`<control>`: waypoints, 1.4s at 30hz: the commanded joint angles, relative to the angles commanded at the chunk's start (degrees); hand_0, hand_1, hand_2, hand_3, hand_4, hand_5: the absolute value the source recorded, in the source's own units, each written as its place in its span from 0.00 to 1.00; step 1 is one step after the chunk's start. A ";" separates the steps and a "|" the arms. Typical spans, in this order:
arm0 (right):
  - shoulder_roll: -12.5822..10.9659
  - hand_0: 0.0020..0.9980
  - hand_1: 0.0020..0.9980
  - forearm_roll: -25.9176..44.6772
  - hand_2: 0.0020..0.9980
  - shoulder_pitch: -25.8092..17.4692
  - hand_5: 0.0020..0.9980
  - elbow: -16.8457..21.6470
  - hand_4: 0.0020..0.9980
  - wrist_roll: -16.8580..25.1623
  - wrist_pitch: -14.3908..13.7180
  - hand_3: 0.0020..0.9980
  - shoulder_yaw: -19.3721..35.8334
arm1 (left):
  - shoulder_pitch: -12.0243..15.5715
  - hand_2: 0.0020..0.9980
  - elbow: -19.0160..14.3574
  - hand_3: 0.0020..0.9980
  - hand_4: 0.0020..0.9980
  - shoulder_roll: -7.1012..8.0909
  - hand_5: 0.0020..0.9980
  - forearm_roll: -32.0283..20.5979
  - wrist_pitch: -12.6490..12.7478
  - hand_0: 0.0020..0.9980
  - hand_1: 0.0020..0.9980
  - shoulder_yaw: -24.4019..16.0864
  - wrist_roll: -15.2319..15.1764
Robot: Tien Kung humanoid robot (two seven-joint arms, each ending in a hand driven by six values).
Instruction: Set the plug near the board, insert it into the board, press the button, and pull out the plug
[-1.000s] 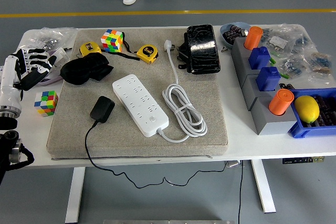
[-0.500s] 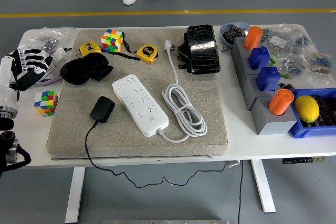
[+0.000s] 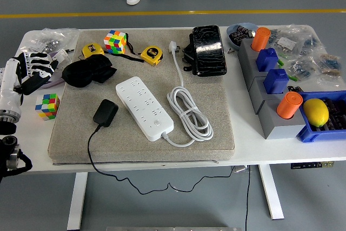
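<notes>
A white power strip lies diagonally on the grey mat, its button near the lower right end. A black plug adapter rests on the mat just left of the strip, its black cord trailing off the table's front edge. My left hand hovers at the far left over the table, fingers spread and holding nothing, well left of the plug. The strip's own white cable is coiled to its right.
A black pouch, two yellow tape measures, two colour cubes and a black case lie on or just beside the mat. Grey blocks with orange and blue pieces and a blue bin holding a lemon stand right.
My left hand has shifted slightly at the table's left edge; nothing on the mat has moved.
</notes>
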 joint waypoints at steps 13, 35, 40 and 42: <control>-0.28 0.55 0.60 0.24 0.55 -0.24 0.38 0.05 0.86 0.18 -0.18 0.51 -1.42 | -0.35 0.51 0.13 0.54 0.85 0.18 0.35 -0.71 -0.03 0.38 0.47 0.85 -0.96; 0.11 0.55 0.60 -1.09 0.55 -2.15 0.38 0.49 0.86 -0.01 0.00 0.51 -1.51 | 0.61 0.51 0.23 0.53 0.84 0.58 0.35 -1.01 -0.05 0.38 0.48 1.64 -1.11; 0.18 0.55 0.60 -1.29 0.55 -1.34 0.38 0.56 0.86 0.05 -0.05 0.51 -0.37 | -0.33 0.51 0.02 0.53 0.84 0.60 0.35 -0.82 0.00 0.38 0.48 1.65 -1.01; 0.29 0.55 0.60 -1.31 0.55 -1.18 0.38 0.53 0.86 0.05 -0.05 0.51 -0.03 | -0.63 0.51 -0.16 0.54 0.84 0.58 0.35 -0.84 -0.08 0.38 0.48 1.70 -1.01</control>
